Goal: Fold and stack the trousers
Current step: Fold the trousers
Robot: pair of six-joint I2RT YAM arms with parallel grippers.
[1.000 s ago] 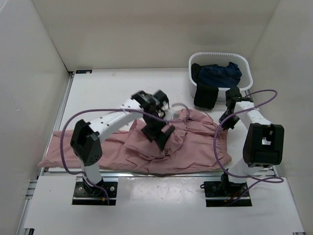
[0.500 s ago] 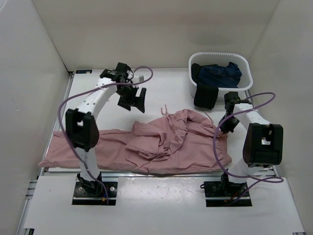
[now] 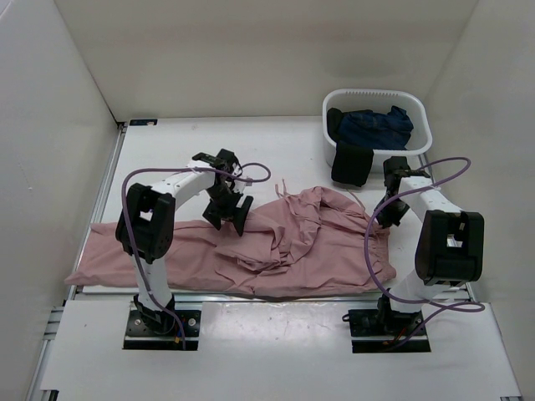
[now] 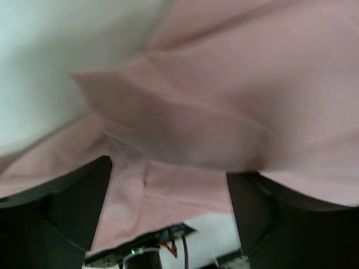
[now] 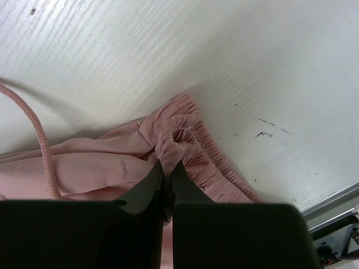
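The dusty-pink trousers (image 3: 284, 242) lie crumpled across the near half of the table, one leg stretching to the left edge, a thin drawstring (image 3: 282, 188) trailing at the back. My left gripper (image 3: 231, 214) is open, just over the cloth's upper left fold; its wrist view shows pink fabric (image 4: 224, 101) between and beyond the spread fingers (image 4: 67, 207). My right gripper (image 3: 389, 210) is shut on the gathered elastic waistband (image 5: 178, 137) at the trousers' right edge, low on the table.
A white basket (image 3: 420, 117) at the back right holds a dark navy garment (image 3: 372, 125), with a dark piece (image 3: 350, 163) hanging over its front wall. White walls enclose the table. Purple cables loop off both arms.
My left gripper swung off the trousers' middle to the back left, then came down and right to the cloth's upper left fold. The right gripper has stayed on the waistband.
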